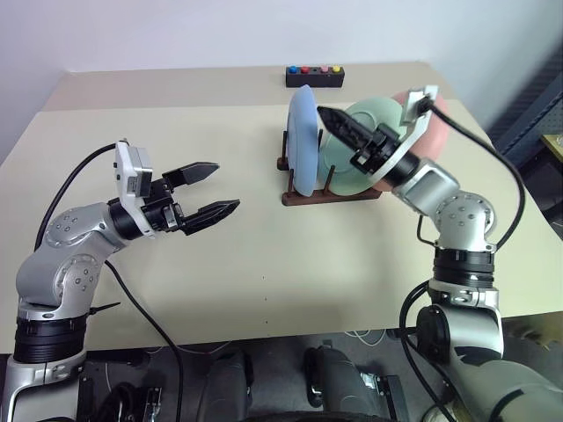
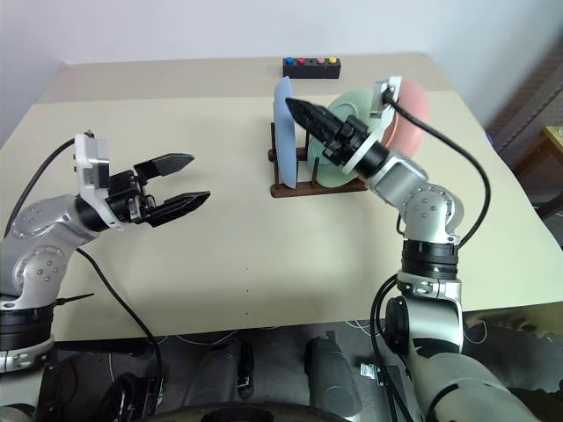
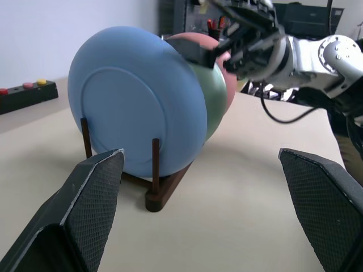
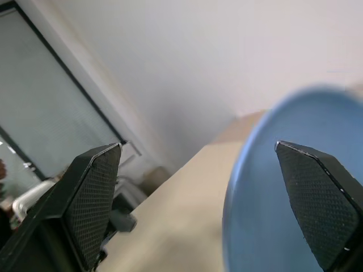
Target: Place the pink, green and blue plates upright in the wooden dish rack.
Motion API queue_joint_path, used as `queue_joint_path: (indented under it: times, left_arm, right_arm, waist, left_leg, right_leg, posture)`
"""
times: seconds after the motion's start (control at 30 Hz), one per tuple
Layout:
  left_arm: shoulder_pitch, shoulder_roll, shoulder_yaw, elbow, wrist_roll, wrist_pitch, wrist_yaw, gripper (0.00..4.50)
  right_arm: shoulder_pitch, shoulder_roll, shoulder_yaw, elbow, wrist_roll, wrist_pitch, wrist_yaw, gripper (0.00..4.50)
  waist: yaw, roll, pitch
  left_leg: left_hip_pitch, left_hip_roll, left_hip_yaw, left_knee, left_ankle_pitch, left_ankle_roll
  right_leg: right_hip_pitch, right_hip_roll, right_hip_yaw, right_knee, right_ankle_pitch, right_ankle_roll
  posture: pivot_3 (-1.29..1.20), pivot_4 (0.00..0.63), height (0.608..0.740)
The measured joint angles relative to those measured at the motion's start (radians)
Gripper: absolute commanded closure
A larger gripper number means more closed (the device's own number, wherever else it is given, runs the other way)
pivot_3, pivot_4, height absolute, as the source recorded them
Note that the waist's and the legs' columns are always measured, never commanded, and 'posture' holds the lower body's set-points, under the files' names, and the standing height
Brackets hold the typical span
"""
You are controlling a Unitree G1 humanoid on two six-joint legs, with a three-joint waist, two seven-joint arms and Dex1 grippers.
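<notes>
While the left gripper (image 1: 205, 189) hangs over bare desk at nine o'clock with its jaws wide apart and nothing between them, the right gripper (image 2: 308, 119) sits at one o'clock, jaws spread, beside the top rim of the round pale-blue plate (image 1: 303, 141) without gripping it.

From the left wrist, the blue plate's flat face shows, propped between thin upright pegs, with the green and pink rims peeking out behind; the head views give the blue plate nearly edge-on instead. From the right wrist, a curved blue rim lies by one finger, with wall and a window frame beyond.

On the beige desk (image 1: 264, 264), the small dark-brown wooden dish rack (image 1: 330, 195) at twelve o'clock holds three plates upright: blue, then the round mint-green plate (image 1: 356, 132), then the round pink plate (image 2: 413, 110) at the far-right end. One black box with four coloured buttons (image 1: 314, 76) lies behind the rack.
</notes>
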Motion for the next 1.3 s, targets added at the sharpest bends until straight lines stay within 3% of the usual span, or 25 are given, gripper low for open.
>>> queue_joint_path:
  times: [0.27, 0.37, 0.63, 0.73, 0.97, 1.0, 1.3]
  left_arm:
    - [-0.017, 0.001, -0.008, 0.009, 0.002, 0.001, -0.019, 0.00]
    - [-0.029, 0.023, -0.022, 0.014, -0.005, 0.036, -0.050, 0.00]
    - [-0.037, 0.027, -0.075, 0.018, -0.020, 0.118, -0.061, 0.00]
    - [-0.038, 0.028, -0.094, 0.018, -0.019, 0.153, -0.055, 0.00]
    - [-0.070, 0.036, -0.123, 0.019, -0.019, 0.218, -0.045, 0.00]
    - [-0.071, 0.036, -0.123, 0.019, -0.019, 0.218, -0.045, 0.00]
    - [-0.070, 0.036, -0.123, 0.018, -0.019, 0.218, -0.038, 0.00]
  right_arm:
    - [0.001, -0.175, -0.024, -0.059, -0.129, -0.162, 0.062, 0.07]
    - [0.104, -0.274, 0.028, -0.084, -0.268, -0.285, 0.158, 0.07]
    - [0.237, -0.401, 0.009, -0.074, -0.405, -0.431, 0.243, 0.07]
    - [0.277, -0.427, 0.008, -0.074, -0.439, -0.460, 0.265, 0.91]
    - [0.323, -0.433, 0.021, -0.075, -0.488, -0.516, 0.300, 4.31]
    - [0.326, -0.435, 0.023, -0.075, -0.498, -0.525, 0.305, 4.46]
    - [0.394, -0.439, 0.040, -0.051, -0.577, -0.612, 0.335, 4.46]
  waist:
    - [0.002, 0.000, 0.000]
    - [0.003, 0.000, 0.000]
    - [0.002, 0.000, 0.000]
    - [0.000, 0.000, 0.000]
    - [0.003, 0.000, 0.000]
    - [0.003, 0.000, 0.000]
    - [0.003, 0.000, 0.000]
  left_leg:
    - [0.000, 0.000, 0.000, 0.000, 0.000, 0.000]
    - [0.000, 0.000, 0.000, -0.001, 0.000, 0.000]
    - [0.000, 0.000, 0.000, -0.001, 0.000, 0.000]
    - [0.000, 0.000, 0.001, -0.001, 0.000, 0.000]
    - [0.000, 0.000, 0.001, 0.000, 0.000, 0.000]
    - [0.000, 0.000, 0.001, 0.000, 0.000, 0.000]
    - [0.000, 0.000, 0.001, 0.000, 0.000, 0.000]
  right_leg:
    - [0.000, 0.000, 0.000, -0.001, 0.000, 0.000]
    - [0.000, 0.000, 0.000, -0.002, 0.000, 0.000]
    - [0.000, 0.000, 0.000, -0.002, 0.000, 0.000]
    - [0.000, 0.000, 0.000, -0.002, 0.000, 0.000]
    - [0.000, 0.000, 0.001, -0.002, 0.000, 0.000]
    - [0.000, 0.000, 0.001, -0.002, 0.000, 0.000]
    - [0.000, 0.000, 0.001, -0.002, 0.000, 0.000]
  posture:
    - [0.00, 0.150, 0.740]
    - [0.00, 0.150, 0.740]
    - [0.00, 0.150, 0.740]
    - [0.00, 0.150, 0.740]
    - [0.00, 0.150, 0.740]
    - [0.00, 0.150, 0.740]
    - [0.00, 0.150, 0.740]
